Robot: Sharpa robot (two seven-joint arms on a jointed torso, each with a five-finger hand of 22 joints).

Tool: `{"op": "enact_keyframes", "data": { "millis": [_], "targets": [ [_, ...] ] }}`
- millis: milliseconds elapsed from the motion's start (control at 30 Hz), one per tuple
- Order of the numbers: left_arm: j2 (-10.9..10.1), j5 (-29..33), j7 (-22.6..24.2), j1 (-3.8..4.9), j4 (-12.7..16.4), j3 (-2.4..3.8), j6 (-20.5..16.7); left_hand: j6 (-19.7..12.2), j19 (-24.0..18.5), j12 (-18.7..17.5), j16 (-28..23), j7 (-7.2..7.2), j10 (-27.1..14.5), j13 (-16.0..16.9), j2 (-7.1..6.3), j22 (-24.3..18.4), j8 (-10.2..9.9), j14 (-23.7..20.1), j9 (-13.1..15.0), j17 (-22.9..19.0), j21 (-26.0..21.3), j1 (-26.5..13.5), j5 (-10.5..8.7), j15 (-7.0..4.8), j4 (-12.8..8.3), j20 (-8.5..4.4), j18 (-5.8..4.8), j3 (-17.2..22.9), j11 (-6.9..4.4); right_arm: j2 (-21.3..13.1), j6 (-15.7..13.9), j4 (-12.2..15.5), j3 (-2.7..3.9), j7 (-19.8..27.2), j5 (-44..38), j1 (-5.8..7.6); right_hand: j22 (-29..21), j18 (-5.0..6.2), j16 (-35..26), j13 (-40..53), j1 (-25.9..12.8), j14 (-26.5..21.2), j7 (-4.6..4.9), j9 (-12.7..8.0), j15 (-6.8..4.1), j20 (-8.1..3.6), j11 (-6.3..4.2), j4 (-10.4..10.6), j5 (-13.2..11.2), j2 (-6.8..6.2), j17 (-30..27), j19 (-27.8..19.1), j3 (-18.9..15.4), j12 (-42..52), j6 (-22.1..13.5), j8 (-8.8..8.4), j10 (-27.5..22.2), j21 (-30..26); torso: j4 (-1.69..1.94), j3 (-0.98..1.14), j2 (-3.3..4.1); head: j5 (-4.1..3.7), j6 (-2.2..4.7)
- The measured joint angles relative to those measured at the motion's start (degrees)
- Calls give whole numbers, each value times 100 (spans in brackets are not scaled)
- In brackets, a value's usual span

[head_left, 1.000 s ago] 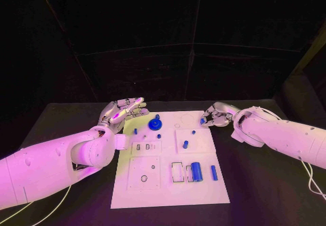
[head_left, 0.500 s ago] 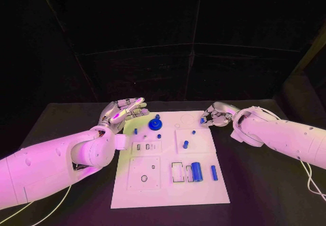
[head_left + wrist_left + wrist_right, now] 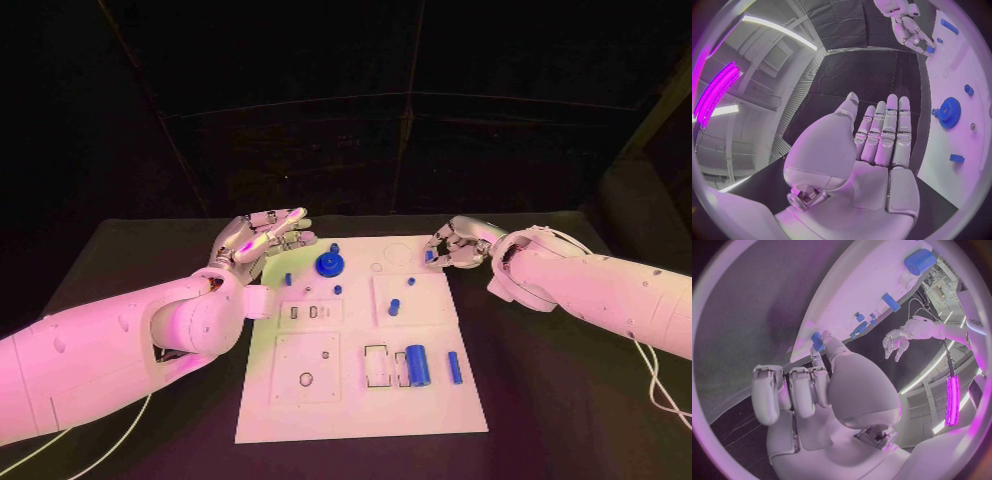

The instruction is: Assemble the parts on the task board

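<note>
Your right hand (image 3: pixel 459 243) sits at the far right corner of the task board (image 3: pixel 361 400), with its fingers curled in. A small blue part (image 3: pixel 431 256) is pinched at its fingertips; from the right wrist you see the same blue piece (image 3: pixel 817 341) caught between the thumb and a finger, right at the board's edge.

Your left hand (image 3: pixel 264 237) hovers just off the board's far left corner, palm facing sideways, fingers straight and close together, grasping nothing; the left wrist view shows the flat empty palm (image 3: pixel 873 150).

Nearest that left hand, just beside its fingertips, stands a blue gear (image 3: pixel 330 265), a toothed round disc with a hub, and just beyond it a short blue peg (image 3: pixel 335 247). Between the two hands a few small blue pegs (image 3: pixel 410 282) stand on the white plate.

Well back from both hands, toward the robot's own side, you have a thick blue cylinder (image 3: pixel 417 365) lying by a rectangular recess, and a thinner blue rod (image 3: pixel 454 367) just beside it on the right-hand side.
</note>
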Motion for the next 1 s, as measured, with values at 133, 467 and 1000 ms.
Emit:
{"op": "enact_keyframes", "data": {
  "millis": [133,467,1000],
  "targets": [
    [0,0,-3,0,0,0,1,0,0,0,0,0,0,0,0,0,0,0,0,0,0,0,0,0,0,0,0,0,0,1,0,-3,0,-1,0,0,0,0,0,0,0,0,-28,21,0,0,0,-10,0,0,0,0,10,0,101,53,0,0,0,1,0,-1,-5],
    [0,0,-10,0,-2,0,3,0,0,0,0,0,0,0,0,1,0,0,0,0,0,0,0,0,0,0,0,0,0,-4,-8,2,1,-20,-1,0,0,0,0,0,9,-21,-127,42,-21,-24,-42,-37,0,160,0,19,120,0,349,151,-1,0,-3,2,0,-8,-21],
    [-12,0,-18,0,-11,-1,3,0,0,-24,0,0,0,0,0,-6,0,0,0,7,0,0,0,0,0,0,0,0,0,-156,-508,401,0,46,59,-1,0,-1,0,0,-4,-10,-169,57,-155,-157,-175,-44,212,355,0,12,381,89,591,301,-11,0,-8,2,-7,-5,-25]
  ]
}}
